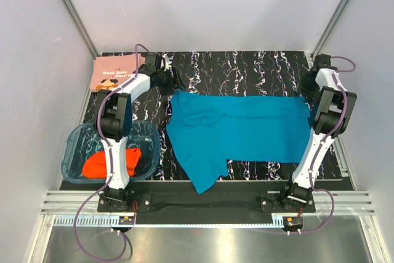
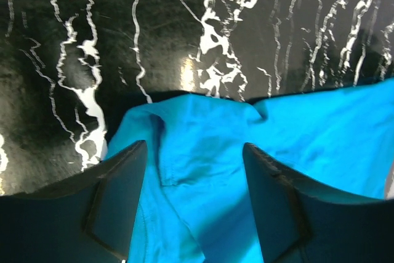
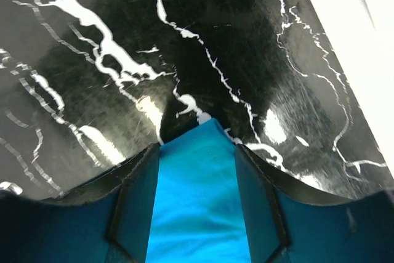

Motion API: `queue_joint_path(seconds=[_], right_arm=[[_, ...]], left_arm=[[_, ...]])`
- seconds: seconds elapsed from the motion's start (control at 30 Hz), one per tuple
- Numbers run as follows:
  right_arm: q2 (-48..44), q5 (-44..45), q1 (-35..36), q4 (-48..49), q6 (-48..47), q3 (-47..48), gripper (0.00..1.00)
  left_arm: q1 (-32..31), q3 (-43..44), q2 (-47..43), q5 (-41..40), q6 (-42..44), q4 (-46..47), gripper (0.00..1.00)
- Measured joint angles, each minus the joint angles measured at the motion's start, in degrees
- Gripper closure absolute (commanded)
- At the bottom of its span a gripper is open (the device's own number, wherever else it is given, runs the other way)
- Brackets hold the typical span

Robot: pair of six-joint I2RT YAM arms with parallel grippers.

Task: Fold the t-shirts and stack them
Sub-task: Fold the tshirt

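Reaching to the far corners of the teal-blue t-shirt [image 1: 240, 130], the left gripper [image 2: 192, 152] and right gripper [image 3: 196, 149] are holding their jaws apart, gripping nothing. Cloth is lying between and below each pair, likely spread flat for folding. Both arms are stretching away from their bases, wrists pitching down.

Not much readable here

The only print anywhere is on the salmon-pink t-shirt [image 1: 114, 72], lying flat at the far left corner of the table [image 1: 246, 69]. In the top view it has a couple of lines of white lettering near its far edge and a small dark graphic just below them. It looks upside down from that camera, and it's small and blurry, but you can make out "GAME" and "PLAYER", tbh.
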Motion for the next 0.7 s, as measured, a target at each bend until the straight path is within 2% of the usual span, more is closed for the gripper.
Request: queue_joint_path(seconds=[0.3, 0.47, 0.5, 0.57, 0.67, 0.7], right_arm=[[1.3, 0.0, -0.3, 1.4, 0.7, 0.5, 0.48], [1.5, 0.1, -0.4, 2.2, 1.3, 0.5, 0.57], [1.5, 0.1, -0.4, 2.3, 1.4, 0.5, 0.58], [1.5, 0.1, -0.5, 2.5, 1.6, 0.5, 0.61], [1.7, 0.1, -0.5, 3.1, 1.9, 0.5, 0.71], [1.8, 0.1, -0.6, 3.3, 1.9, 0.5, 0.77]], left_arm=[[0.0, 2.3, 2.6, -1.6, 1.7, -0.9, 0.38], [0.0, 2.6, 5.2, -1.6, 1.4, -0.9, 0.47], [0.0, 2.9, 5.5, -1.6, 1.2, -0.9, 0.51], [0.0, 3.5, 5.9, -1.6, 0.7, -0.5, 0.67], [0.0, 3.6, 6.5, -1.9, 0.1, -0.3, 0.86], [0.0, 3.6, 6.7, -2.4, -0.1, -0.3, 0.88]])
